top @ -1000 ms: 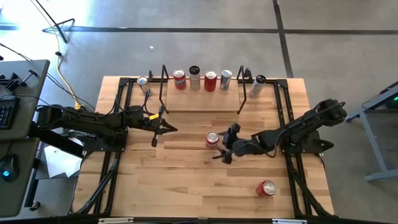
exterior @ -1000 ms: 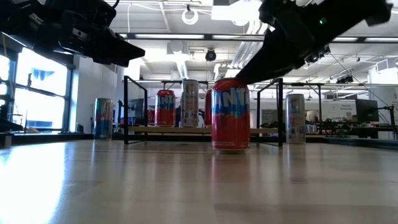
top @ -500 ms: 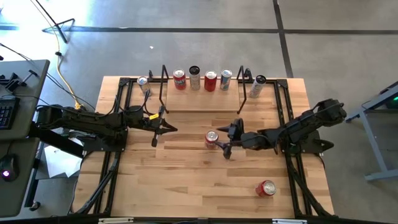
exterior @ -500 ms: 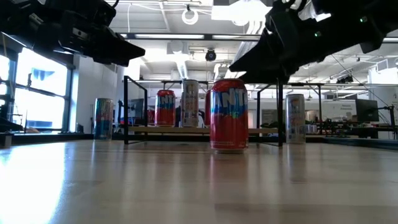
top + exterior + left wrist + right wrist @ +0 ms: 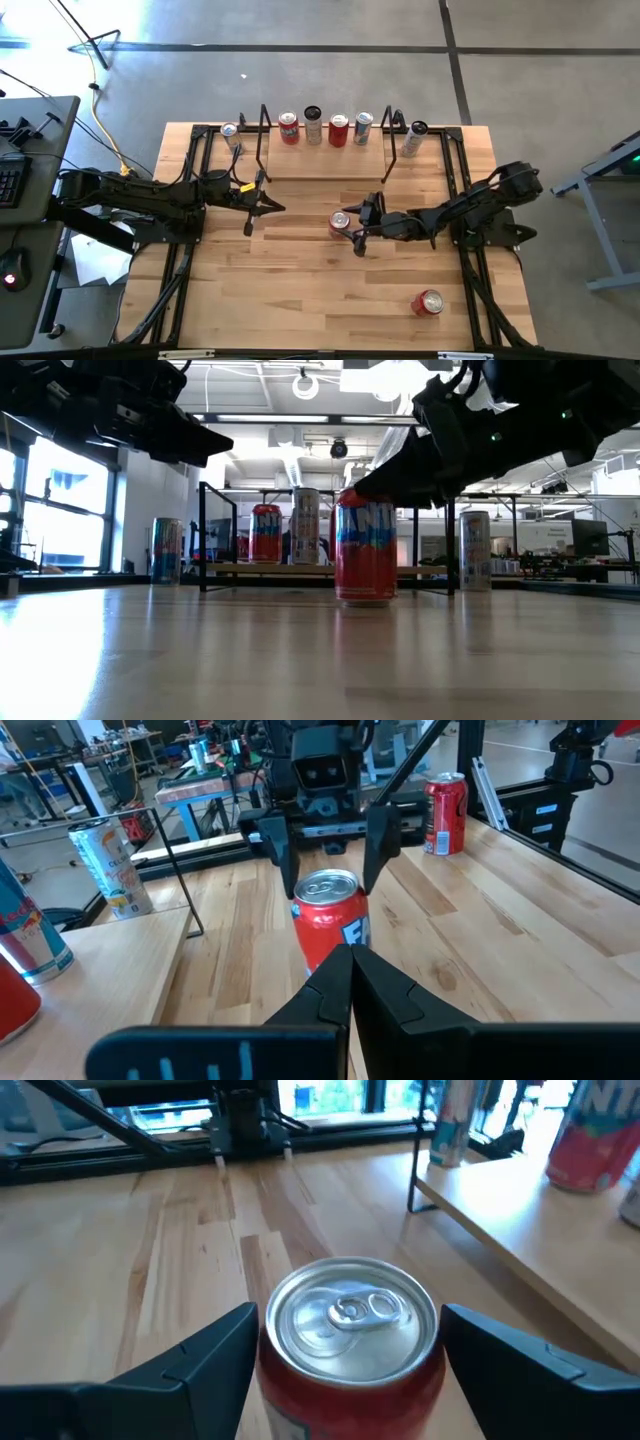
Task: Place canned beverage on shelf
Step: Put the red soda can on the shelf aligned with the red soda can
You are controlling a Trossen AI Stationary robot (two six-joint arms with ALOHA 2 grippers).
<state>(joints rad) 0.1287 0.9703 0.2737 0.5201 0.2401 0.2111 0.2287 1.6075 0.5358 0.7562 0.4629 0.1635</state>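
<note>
Your right gripper (image 5: 352, 226): jaws apart, straddling upright red can (image 5: 340, 223) mid-bench, in front of the shelf (image 5: 325, 160). Your left gripper (image 5: 262, 203): jaws together, left of the can.

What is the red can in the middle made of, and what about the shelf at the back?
The red can looks like thin metal, probably aluminium: its top is bare, shiny silver with a pull tab, and the side carries glossy red print. The shelf seems to be a pale wooden board, with visible grain like the table, held between thin black end frames that look like metal wire.
</note>
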